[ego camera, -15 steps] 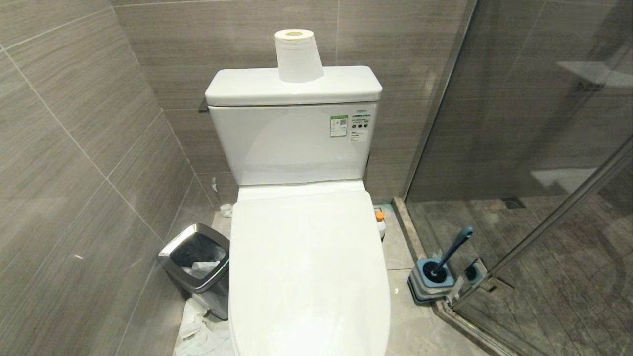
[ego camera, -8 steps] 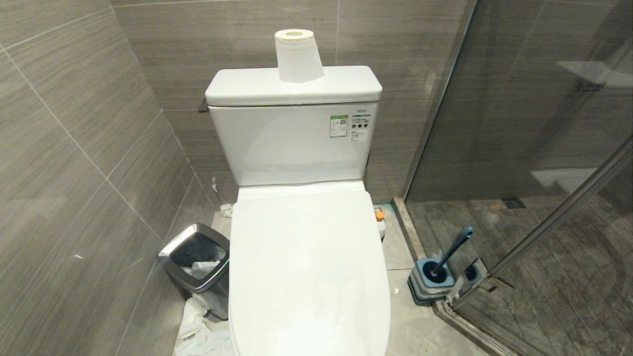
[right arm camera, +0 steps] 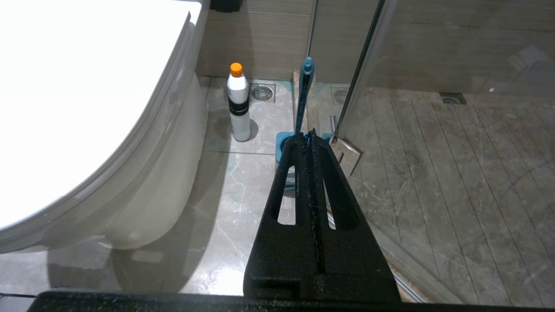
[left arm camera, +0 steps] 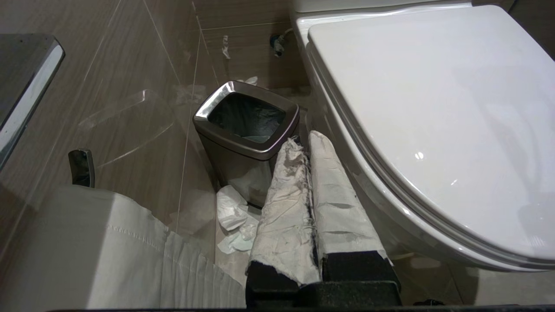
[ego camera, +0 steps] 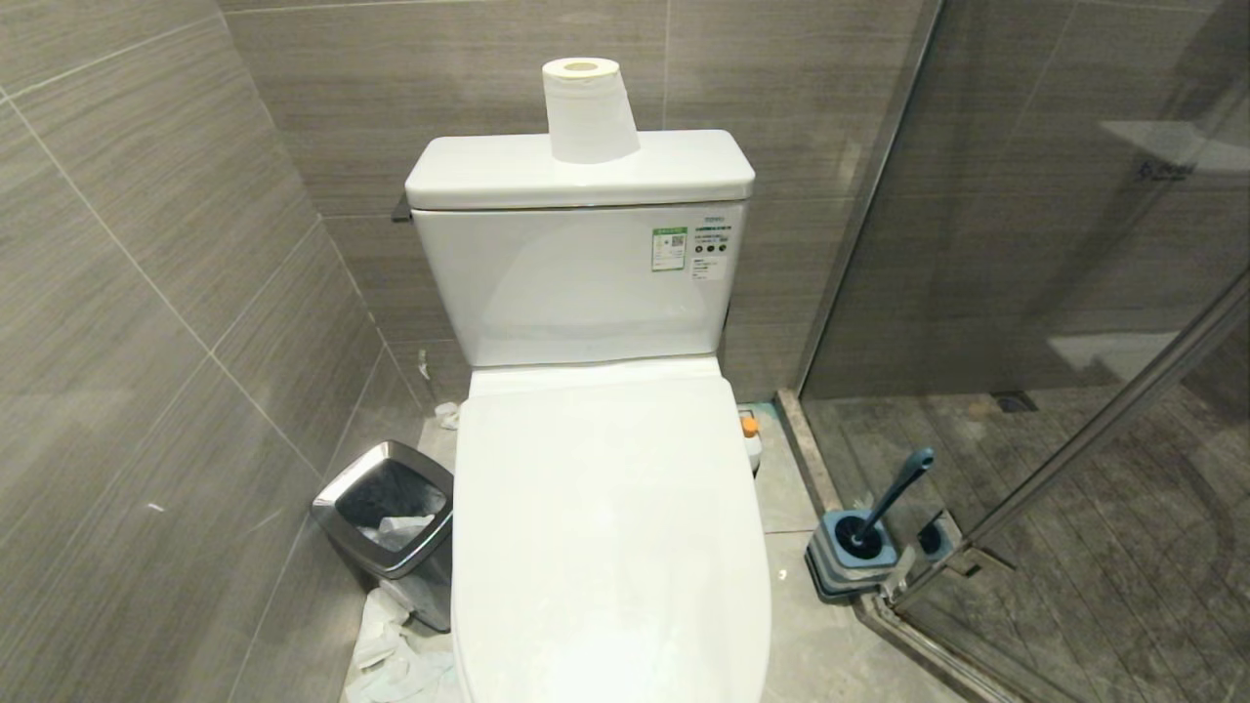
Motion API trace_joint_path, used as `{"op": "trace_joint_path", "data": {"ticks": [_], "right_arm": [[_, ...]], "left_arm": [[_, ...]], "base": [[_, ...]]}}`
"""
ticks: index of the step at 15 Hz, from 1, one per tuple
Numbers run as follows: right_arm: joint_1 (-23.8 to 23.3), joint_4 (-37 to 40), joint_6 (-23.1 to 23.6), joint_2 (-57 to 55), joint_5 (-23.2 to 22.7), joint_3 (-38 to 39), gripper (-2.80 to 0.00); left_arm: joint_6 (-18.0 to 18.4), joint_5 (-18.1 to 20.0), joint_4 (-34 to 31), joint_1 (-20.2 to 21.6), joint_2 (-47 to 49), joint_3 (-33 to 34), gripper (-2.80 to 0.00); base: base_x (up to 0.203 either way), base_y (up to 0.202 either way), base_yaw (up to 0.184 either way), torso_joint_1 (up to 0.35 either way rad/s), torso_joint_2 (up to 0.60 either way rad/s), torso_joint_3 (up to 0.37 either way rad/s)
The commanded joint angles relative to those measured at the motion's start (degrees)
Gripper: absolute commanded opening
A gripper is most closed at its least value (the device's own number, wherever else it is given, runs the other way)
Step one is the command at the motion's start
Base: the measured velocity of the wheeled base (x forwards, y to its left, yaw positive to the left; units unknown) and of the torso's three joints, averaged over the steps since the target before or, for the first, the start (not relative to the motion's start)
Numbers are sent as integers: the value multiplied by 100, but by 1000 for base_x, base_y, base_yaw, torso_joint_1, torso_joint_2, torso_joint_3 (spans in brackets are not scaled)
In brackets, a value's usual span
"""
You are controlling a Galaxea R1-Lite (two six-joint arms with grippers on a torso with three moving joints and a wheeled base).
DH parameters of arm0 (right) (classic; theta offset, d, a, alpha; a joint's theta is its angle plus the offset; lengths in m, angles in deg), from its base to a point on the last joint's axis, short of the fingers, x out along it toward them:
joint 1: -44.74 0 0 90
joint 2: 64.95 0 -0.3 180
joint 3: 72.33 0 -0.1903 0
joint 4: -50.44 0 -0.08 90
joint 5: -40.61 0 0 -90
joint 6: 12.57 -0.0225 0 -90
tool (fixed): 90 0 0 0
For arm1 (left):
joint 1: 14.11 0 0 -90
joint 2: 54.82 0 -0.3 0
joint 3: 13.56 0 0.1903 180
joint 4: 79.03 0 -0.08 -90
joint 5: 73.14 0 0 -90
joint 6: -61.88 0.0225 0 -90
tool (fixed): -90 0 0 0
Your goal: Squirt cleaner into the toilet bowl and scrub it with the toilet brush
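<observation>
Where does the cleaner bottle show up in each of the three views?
Head view: cleaner bottle peeks out, mostly hidden, at the closed toilet lid's right edge.
Left wrist view: not in it.
Right wrist view: bottle stands upright on the floor, between toilet and toilet brush.
Shared landmark: the toilet lid.

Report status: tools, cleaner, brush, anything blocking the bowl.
Left tool and right tool shut, empty. Cleaner and toilet brush untouched on floor. Toilet lid down, covering the bowl.

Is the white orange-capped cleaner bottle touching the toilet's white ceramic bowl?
Apart. The right wrist view shows bare floor between the bottle and the bowl.
</observation>
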Motion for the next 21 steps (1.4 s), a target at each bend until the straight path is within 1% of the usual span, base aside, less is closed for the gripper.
{"op": "trace_joint_path", "data": {"ticks": [1, 21], "right_arm": [[0, -2, 5, -9, -7, 1, -280], [0, -2, 5, -9, -1, 1, -280]], "left_arm": [[1, 8, -2, -2, 7, 1, -280], [-5, 6, -2, -2, 7, 1, -280]], "base": [[0, 0, 0, 0, 0, 0], [0, 0, 0, 0, 0, 0]]}}
